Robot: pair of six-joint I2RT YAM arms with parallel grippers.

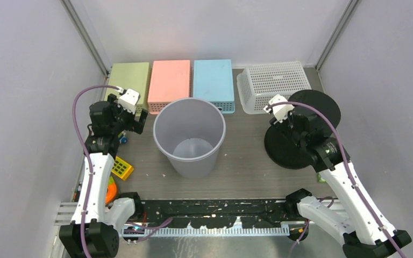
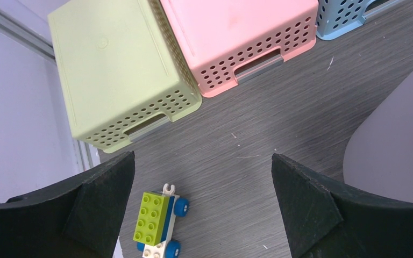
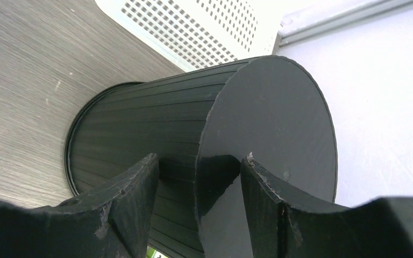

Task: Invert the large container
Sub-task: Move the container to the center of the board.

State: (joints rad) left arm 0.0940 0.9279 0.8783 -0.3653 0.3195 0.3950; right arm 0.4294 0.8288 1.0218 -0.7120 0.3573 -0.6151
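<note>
Your right gripper (image 3: 199, 161) has its fingers (image 3: 132, 199) set astride the upper edge of the black container (image 3: 140, 123), one against the ribbed wall and the other over the flat base; you cannot tell from the wrist view whether they press on it or only flank it. That container has its closed base uppermost and its wide mouth down on the table (image 2: 279, 107), at the right side, just in front of the white mesh basket (image 3: 193, 27); whether it sits quite level you cannot tell.

Your left gripper (image 2: 203, 161) has its fingers (image 2: 99, 201) spread wide with nothing between them; it hangs above the bare tabletop at the left. Just below it in the wrist view lies a small toy car (image 2: 156, 223) of green, white and blue bricks; beyond it a green basket (image 2: 113, 75), a pink basket (image 2: 236, 37) and a blue basket (image 2: 344, 16) stand side by side, all bottom up, along the far edge.

The grey bucket (image 1: 193, 166) stands upright, mouth open to the ceiling, in the middle of the table between your two arms, touching neither gripper; its wall shows at the right edge of the left wrist view.
</note>
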